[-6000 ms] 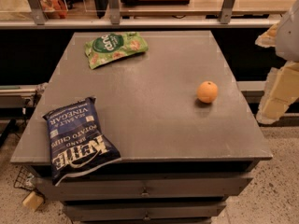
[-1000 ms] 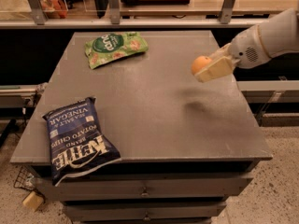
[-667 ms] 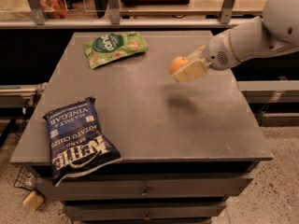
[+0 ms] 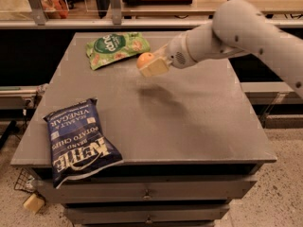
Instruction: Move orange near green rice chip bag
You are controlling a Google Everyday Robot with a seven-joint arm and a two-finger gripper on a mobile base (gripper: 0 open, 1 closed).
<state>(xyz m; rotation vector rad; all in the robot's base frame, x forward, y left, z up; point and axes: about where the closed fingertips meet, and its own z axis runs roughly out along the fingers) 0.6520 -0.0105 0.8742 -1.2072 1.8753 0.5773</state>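
A: Change since last entry?
B: Gripper, clamped on the orange, has carried it left from the table's 3 o'clock side, airborne.
A: Position now?
B: Just beside the green rice chip bag, at its 4 o'clock. Judgement: lower, release.

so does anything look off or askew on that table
Only the blue Kettle bag, lying skewed, its corner overhanging the front edge of the table. The pincer holds the orange aloft beside the green rice chip bag.

Grey drawer cabinet on speckled floor (wooden shelf behind, warm light).
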